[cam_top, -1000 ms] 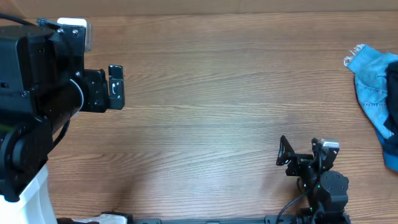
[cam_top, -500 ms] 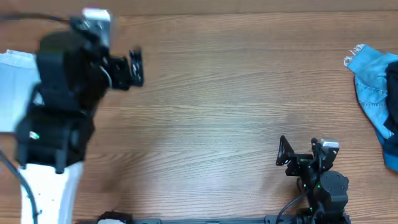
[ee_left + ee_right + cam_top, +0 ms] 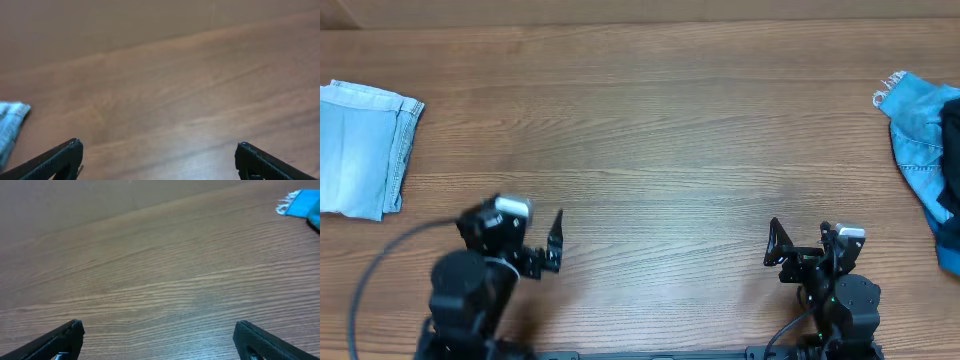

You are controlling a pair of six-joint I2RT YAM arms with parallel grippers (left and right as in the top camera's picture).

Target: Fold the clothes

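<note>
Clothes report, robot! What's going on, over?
Left tool open, empty. Right tool open, empty. Pale jeans folded far left; blue denim pile unfolded far right. Nothing in the way.

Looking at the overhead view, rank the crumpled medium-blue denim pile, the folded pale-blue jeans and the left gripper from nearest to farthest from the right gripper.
Measured from the right gripper:
1. crumpled medium-blue denim pile, at the table's right edge.
2. left gripper, across on the left side, open over bare wood.
3. folded pale-blue jeans, at the far left edge.
</note>
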